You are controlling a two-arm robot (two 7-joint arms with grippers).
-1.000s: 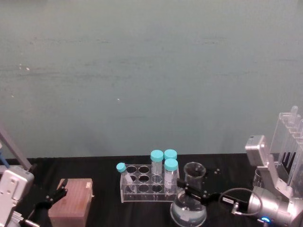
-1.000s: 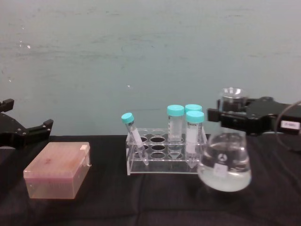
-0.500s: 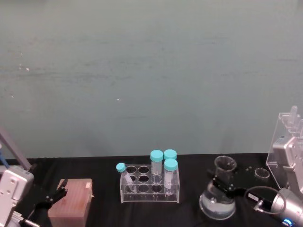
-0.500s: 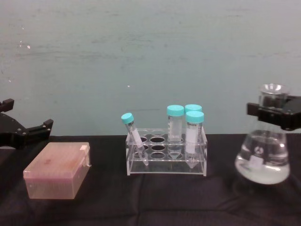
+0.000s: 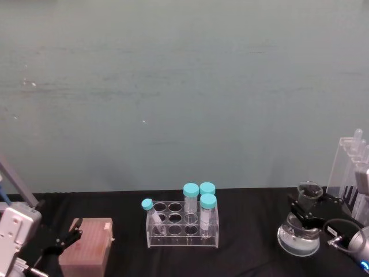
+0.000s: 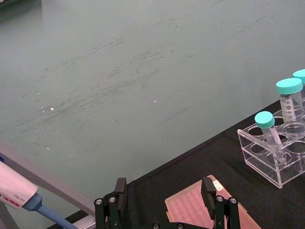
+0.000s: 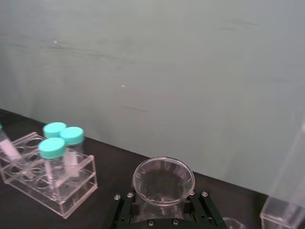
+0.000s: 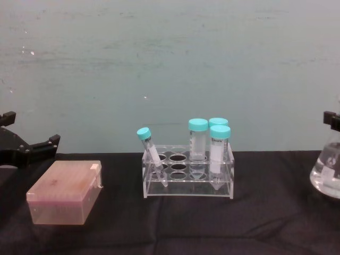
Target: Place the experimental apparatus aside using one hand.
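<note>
**Flask in carry, far right of bench**

Right gripper [image 5: 304, 209] is clamped on the neck of the conical flask [image 5: 298, 238], just below the rim. The wrist view confirms it: the flask mouth sits between the jaws, both pressed to the glass. The flask holds clear liquid and stands upright at the right end of the black table [image 5: 248, 259], well apart from the tube rack [image 5: 183, 229] and near the tall acrylic stand [image 5: 349, 173].

Step in hand, as I judge it: the set-aside stage, flask gripped and at or near its resting spot. Next move calls for settling the base flat on the cloth, then parting the jaws and backing off without tipping the neck or knocking the stand.

Left gripper [image 6: 167, 202] is parked at the left edge above the pink tip box [image 5: 87, 252], jaws spread wide, holding nothing.

Hard to make out: whether the flask base touches the table or hangs just above it. In the chest view the flask is cut off at the right edge. The small beaker cannot be picked out.
</note>
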